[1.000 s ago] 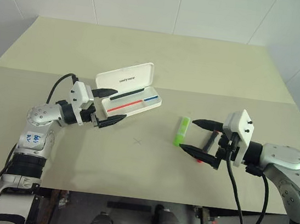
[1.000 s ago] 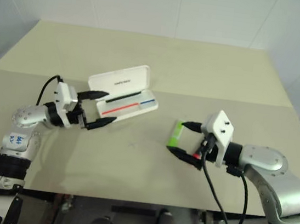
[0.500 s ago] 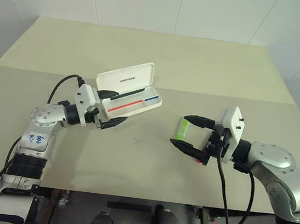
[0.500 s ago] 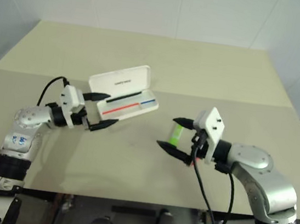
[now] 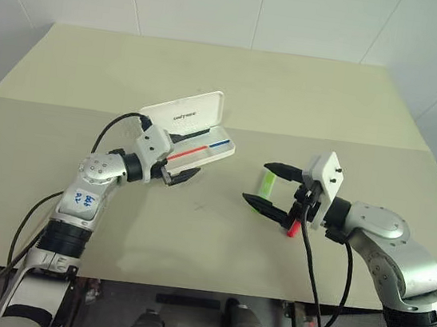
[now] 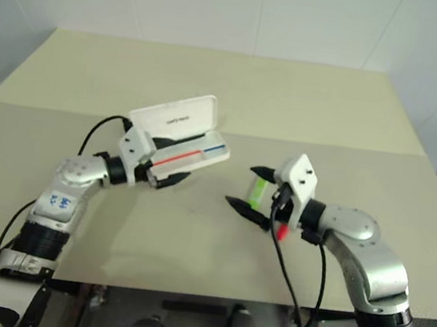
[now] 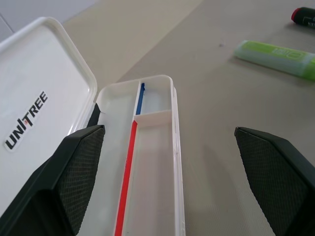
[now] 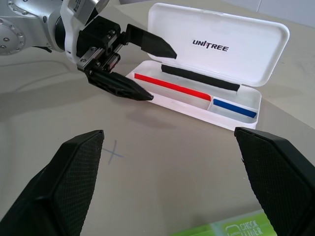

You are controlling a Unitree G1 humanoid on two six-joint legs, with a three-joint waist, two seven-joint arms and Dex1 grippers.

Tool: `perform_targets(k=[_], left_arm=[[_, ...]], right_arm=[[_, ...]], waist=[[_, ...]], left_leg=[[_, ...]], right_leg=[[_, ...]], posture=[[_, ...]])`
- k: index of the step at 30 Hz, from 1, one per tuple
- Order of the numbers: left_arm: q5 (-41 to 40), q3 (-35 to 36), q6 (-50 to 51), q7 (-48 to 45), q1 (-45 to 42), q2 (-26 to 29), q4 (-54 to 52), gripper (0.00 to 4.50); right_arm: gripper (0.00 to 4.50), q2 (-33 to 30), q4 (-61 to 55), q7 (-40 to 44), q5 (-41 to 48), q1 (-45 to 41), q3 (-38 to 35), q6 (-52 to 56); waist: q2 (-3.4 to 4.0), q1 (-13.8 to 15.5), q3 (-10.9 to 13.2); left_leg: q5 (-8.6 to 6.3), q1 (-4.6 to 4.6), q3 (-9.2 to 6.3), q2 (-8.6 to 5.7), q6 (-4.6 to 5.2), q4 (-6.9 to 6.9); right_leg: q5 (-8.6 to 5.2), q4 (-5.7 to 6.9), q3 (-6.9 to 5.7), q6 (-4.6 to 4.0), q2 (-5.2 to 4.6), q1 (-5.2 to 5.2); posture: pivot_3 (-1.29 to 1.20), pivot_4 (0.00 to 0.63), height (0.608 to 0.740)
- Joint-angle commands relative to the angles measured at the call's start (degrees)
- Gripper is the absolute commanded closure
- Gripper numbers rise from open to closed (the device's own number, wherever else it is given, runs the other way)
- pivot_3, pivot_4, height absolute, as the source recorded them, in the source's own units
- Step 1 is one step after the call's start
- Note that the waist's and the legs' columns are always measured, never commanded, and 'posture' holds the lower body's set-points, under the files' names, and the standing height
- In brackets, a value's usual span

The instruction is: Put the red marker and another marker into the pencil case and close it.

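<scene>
The white pencil case (image 5: 193,130) lies open on the table, lid up, with red and blue stripes in its tray (image 7: 153,162). My left gripper (image 5: 180,158) is open at the case's near-left end, its fingers (image 8: 118,84) on either side of the tray end, nothing held. The lime-green marker (image 5: 265,185) lies flat to the right of the case. My right gripper (image 5: 255,182) is open, with a finger on each side of the green marker, which sits low between them (image 8: 221,229). The red marker (image 5: 292,228) lies under the right wrist, mostly hidden, red end showing.
The beige table (image 5: 214,74) has a seam across its middle and a small cross mark (image 5: 201,206) between the case and the markers. Black cables hang from both wrists over the table's front edge.
My right gripper has moved left, from over the red marker to around the green one. My left gripper has moved right, closing in on the case's end. Both stay open.
</scene>
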Motion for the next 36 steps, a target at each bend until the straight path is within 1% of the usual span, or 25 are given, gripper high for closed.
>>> perform_targets(k=[1,7,20,24,28,31,32,36], left_arm=[[0.29,-0.22,-0.67,-0.02,-0.03,0.05,-0.98,0.01],[2.00,-2.48,7.40,-0.21,0.77,1.40,-3.53,0.01],[4.08,-4.64,11.85,-0.54,0.53,1.98,-3.92,0.01],[5.30,-5.47,13.10,0.21,-0.30,2.18,-2.88,0.01],[7.53,-7.47,16.78,1.31,-2.46,2.05,-1.17,0.01],[9.64,-8.32,19.14,3.74,-4.28,1.85,0.24,0.61],[10.20,-8.52,20.17,4.46,-5.06,1.86,0.93,0.98],[10.09,-8.59,21.92,5.36,-6.67,1.60,2.29,2.20]], right_arm=[[0.00,-0.02,-1.81,-0.19,0.10,0.19,-0.72,-0.75],[0.00,-0.70,-3.11,-0.61,0.42,1.53,-1.34,0.02],[0.00,-1.03,-4.20,-1.79,0.25,2.61,-1.57,0.47],[0.00,-1.12,-4.42,-2.21,0.24,2.89,-1.84,0.61],[0.00,-1.06,-4.41,-2.65,0.17,2.87,-2.28,0.58],[0.00,-1.25,-4.28,-2.62,0.16,2.86,-2.53,0.47],[0.00,-1.28,-4.24,-2.63,0.14,2.78,-2.59,0.46],[0.00,-1.38,-4.06,-2.50,0.05,2.64,-2.83,0.33]], waist=[[0.00,0.02,0.00],[0.00,0.01,0.00],[0.00,0.02,0.00],[0.00,0.02,0.00],[0.00,0.10,0.00],[0.00,0.09,0.00],[0.00,0.04,0.00],[0.00,-0.07,0.00]], left_leg=[[0.00,0.00,0.00,0.00,0.00,0.01],[0.00,-0.01,0.01,0.00,0.00,0.01],[0.00,0.01,0.00,0.00,0.00,0.06],[0.00,0.00,0.01,-0.01,0.00,0.06],[0.02,0.00,0.01,-0.01,0.03,0.11],[0.09,-0.01,0.01,-0.03,0.14,0.13],[0.12,-0.02,0.01,-0.04,0.20,0.14],[0.29,-0.04,0.04,-0.04,0.47,0.13]], right_leg=[[0.00,0.00,0.00,0.00,0.00,0.00],[0.00,0.00,0.00,0.01,-0.01,0.00],[-0.01,-0.03,0.02,-0.02,0.00,0.00],[-0.01,-0.01,0.02,-0.02,0.00,0.00],[0.00,0.04,0.03,-0.04,0.00,0.01],[0.04,0.03,0.05,-0.10,0.00,0.03],[0.04,0.01,0.06,-0.10,0.00,0.03],[0.12,0.00,0.09,-0.27,0.03,0.05]], posture=[[0.00,0.150,0.740],[0.00,0.150,0.740],[0.00,0.150,0.740],[0.00,0.150,0.740],[0.00,0.150,0.740],[0.00,0.150,0.740],[0.00,0.150,0.740],[0.00,0.150,0.740]])
